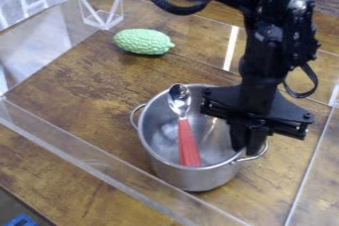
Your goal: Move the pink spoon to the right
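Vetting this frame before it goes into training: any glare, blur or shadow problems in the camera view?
In the camera view: small bright highlights on the spoon bowl and the steel pot; pot interior shaded toward the arm; arm dark, low detail; gripper tips hard to make out; image soft overall, no strong motion blur apparent.

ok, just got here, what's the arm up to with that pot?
The arm has its gripper down at the right side of the steel pot, by the rim and handle; fingertips are hard to make out, so I can't say whether it grips anything. The pink spoon lies in the pot, its metal bowl up at the far rim, and the gripper isn't on it. The job is to move that spoon right. The green vegetable sits off behind the pot.
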Motion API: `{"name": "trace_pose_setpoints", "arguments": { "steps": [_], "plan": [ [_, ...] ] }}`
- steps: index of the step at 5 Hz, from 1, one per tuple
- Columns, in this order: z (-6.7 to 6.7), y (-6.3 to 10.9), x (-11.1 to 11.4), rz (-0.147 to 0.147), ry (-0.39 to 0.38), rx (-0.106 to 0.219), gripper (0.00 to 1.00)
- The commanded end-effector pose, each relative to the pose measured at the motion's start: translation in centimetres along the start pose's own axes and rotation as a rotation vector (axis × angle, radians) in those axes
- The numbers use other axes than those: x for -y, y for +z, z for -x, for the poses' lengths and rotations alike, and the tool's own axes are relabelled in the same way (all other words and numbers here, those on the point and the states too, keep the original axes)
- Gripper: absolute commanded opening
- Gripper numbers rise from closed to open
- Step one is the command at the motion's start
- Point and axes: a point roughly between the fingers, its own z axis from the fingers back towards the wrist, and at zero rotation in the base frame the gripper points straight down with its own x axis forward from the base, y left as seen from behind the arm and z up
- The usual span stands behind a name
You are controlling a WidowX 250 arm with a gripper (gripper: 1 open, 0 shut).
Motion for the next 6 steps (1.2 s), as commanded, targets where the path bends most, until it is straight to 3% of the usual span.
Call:
{"name": "trace_pose_setpoints", "arguments": {
  "steps": [1,3,4,5,6],
  "plan": [
    [0.3,3.0,1.0,-0.015,-0.015,0.015,0.0],
    [-0.9,6.0,1.7,-0.051,-0.024,0.04,0.0],
    [-1.7,8.1,1.2,-0.084,-0.03,0.058,0.0],
    [-2.4,8.6,0.8,-0.113,-0.043,0.073,0.0],
    [-2.2,7.8,0.8,-0.077,-0.041,0.085,0.0]
  ]
}}
